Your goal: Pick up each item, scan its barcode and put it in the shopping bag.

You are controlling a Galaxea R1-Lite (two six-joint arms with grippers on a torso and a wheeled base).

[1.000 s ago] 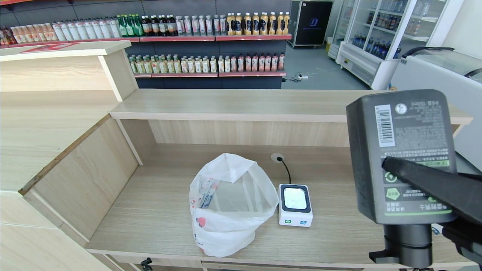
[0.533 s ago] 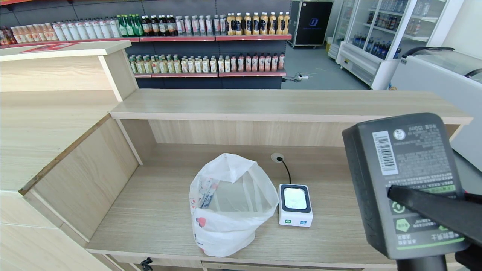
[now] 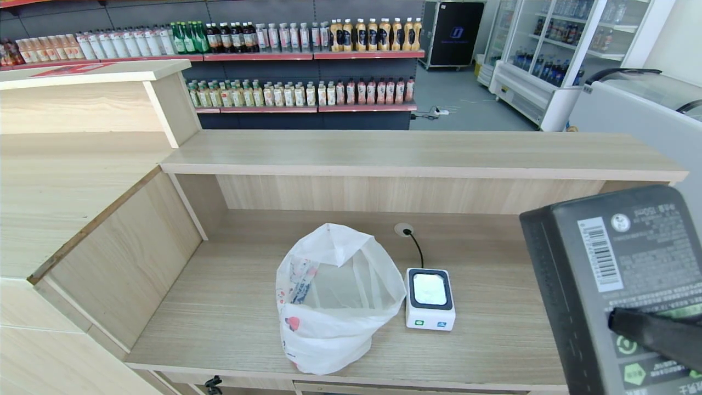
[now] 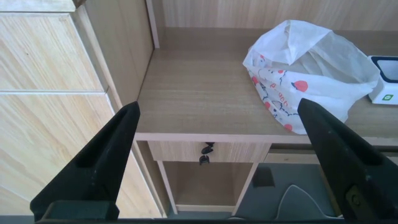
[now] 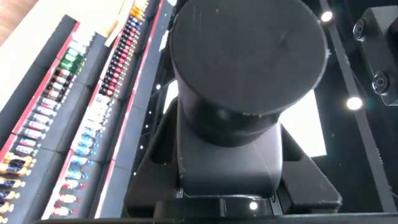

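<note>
The dark grey bottle (image 3: 614,285) is gripped tight by the right end effector (image 3: 650,333), up high at the right side of the worktop (image 3: 230,307). The left end effector (image 4: 219,107) is held wide open with nothing in it. The white shopping bag (image 3: 334,296) is stood open just beside the scanner (image 3: 429,298).

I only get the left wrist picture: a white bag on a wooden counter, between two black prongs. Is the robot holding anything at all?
Observer: Yes. The right gripper grips a dark grey bottle, held up on the robot's right.
Operator: Is its barcode over the scanner?
Observer: No. The barcode faces the head camera; the scanner sits off to its left.
Operator: I see just a white corner of that.
Observer: It is a small white box, dark-framed window facing up, cable running to a hole behind it.
</note>
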